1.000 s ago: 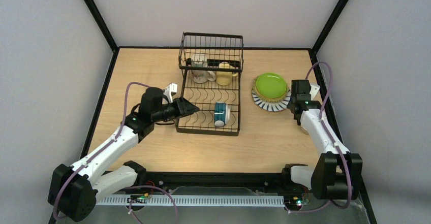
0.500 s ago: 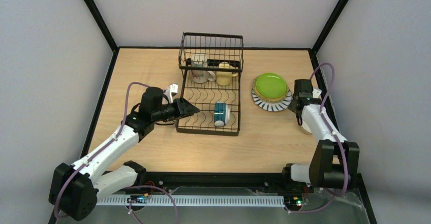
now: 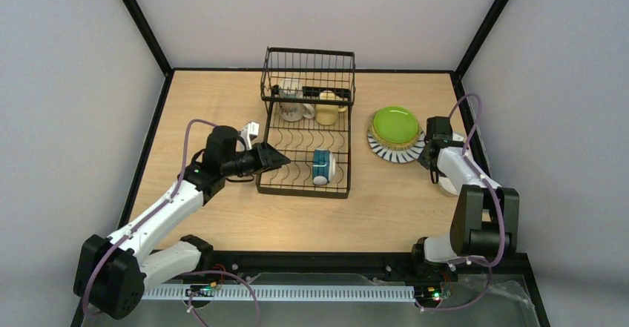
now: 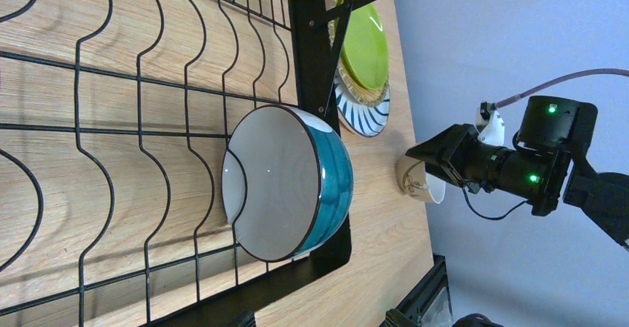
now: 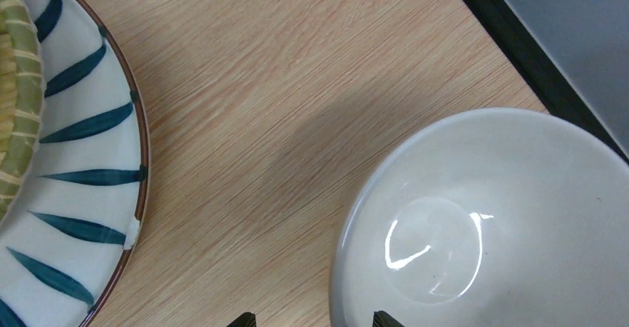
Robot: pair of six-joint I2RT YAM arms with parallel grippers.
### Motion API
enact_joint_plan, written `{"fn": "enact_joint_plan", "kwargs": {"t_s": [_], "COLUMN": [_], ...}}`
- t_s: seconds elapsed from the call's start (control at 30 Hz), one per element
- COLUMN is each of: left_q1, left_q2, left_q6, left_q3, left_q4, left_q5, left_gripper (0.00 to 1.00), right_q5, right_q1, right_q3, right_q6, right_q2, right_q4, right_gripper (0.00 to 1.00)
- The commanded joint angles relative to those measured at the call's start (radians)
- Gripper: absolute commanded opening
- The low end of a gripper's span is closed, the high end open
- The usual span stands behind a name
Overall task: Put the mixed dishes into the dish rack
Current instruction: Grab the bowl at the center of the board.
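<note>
Starting at the left of the dish rack (image 3: 303,192), the left gripper (image 3: 280,160) is found at the rack's left rim, with its jaws spread fully and nothing held between them. Inside the rack, a blue mug (image 4: 289,182) is laid on its side on the wire floor near the front right corner, its mouth turned toward the left gripper. Under the raised basket at the rear of the rack, a white printed mug (image 3: 293,99) is placed to the left and a pale yellow mug (image 3: 327,110) just beside it to the right. Just to the right of the rack, three plates are stacked on the table (image 3: 222,104): a lime green plate (image 3: 394,124) on top, a tan plate (image 3: 393,146) beneath it, and a striped-rim plate (image 5: 74,156) at the bottom. Further right of the rack, the right gripper (image 5: 311,318) is held low with its jaws wide apart and nothing grasped. An upright cream mug (image 5: 489,216) is located just beyond the stack, its near wall lying between the two fingertips; contact cannot be determined.
</note>
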Motion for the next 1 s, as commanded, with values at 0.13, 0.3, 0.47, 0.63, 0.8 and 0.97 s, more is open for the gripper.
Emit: {"fn": "enact_joint_plan", "kwargs": {"t_s": [0.13, 0.3, 0.47, 0.63, 0.8, 0.97], "left_q1": [0.021, 0.025, 0.027, 0.028, 0.028, 0.028], "left_q2": [0.024, 0.028, 0.019, 0.005, -0.003, 0.001], "left_q6": [0.012, 0.011, 0.008, 0.008, -0.001, -0.003], "left_q3": [0.017, 0.02, 0.022, 0.022, 0.028, 0.056], "left_q4": [-0.019, -0.014, -0.02, -0.037, -0.063, -0.105], "left_q5": [0.028, 0.035, 0.039, 0.039, 0.033, 0.02], "left_gripper": [0.99, 0.99, 0.99, 0.99, 0.99, 0.99], "right_q5": [-0.036, -0.029, -0.031, -0.036, -0.06, -0.111], "right_q1": [-0.013, -0.013, -0.013, -0.013, -0.014, -0.003], "right_q3": [-0.018, -0.029, -0.046, -0.046, -0.045, -0.033], "right_q6": [0.024, 0.018, 0.023, 0.021, -0.016, -0.078], "right_q2": [0.061, 0.066, 0.063, 0.036, -0.036, -0.132], "right_q4": [0.041, 0.044, 0.041, 0.022, 0.012, 0.01], "right_gripper": [0.74, 0.53, 0.15, 0.0, 0.0, 0.0]}}
